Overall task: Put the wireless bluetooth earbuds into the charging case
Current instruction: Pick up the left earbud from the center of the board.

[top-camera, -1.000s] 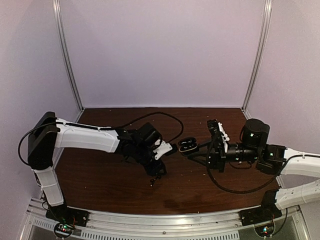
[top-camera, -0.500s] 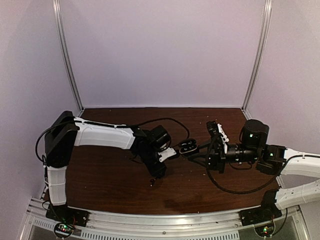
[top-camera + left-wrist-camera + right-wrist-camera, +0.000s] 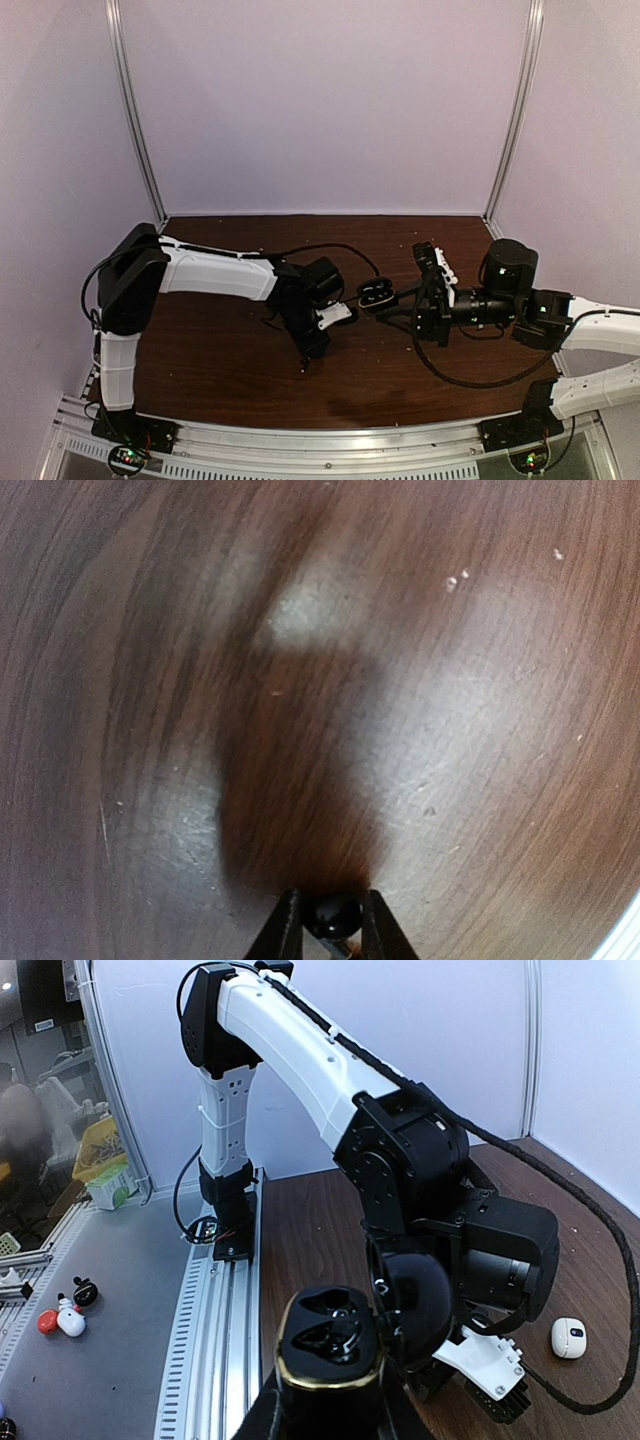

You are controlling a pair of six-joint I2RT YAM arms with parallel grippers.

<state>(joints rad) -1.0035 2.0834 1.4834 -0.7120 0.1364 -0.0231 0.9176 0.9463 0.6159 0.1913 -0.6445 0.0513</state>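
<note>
My right gripper (image 3: 388, 300) is shut on the black charging case (image 3: 375, 292) and holds it above the table's middle with its lid open. In the right wrist view the case (image 3: 328, 1345) has a gold rim and two dark glossy wells. I cannot tell if an earbud sits in them. My left gripper (image 3: 308, 356) points down at the table just left of the case. In the left wrist view it (image 3: 332, 925) is shut on a black earbud (image 3: 333, 915) a little above the wood. A small white rounded piece (image 3: 569, 1338) lies on the table beyond the left wrist.
The left arm's wrist (image 3: 440, 1210) and its cable hang close behind the case. The dark wooden table (image 3: 220, 360) is walled at the back and both sides. An aluminium rail (image 3: 320, 440) runs along the near edge.
The left arm has swung right and its gripper has moved closer to the case, still holding the earbud. The right arm and the case have stayed put.
</note>
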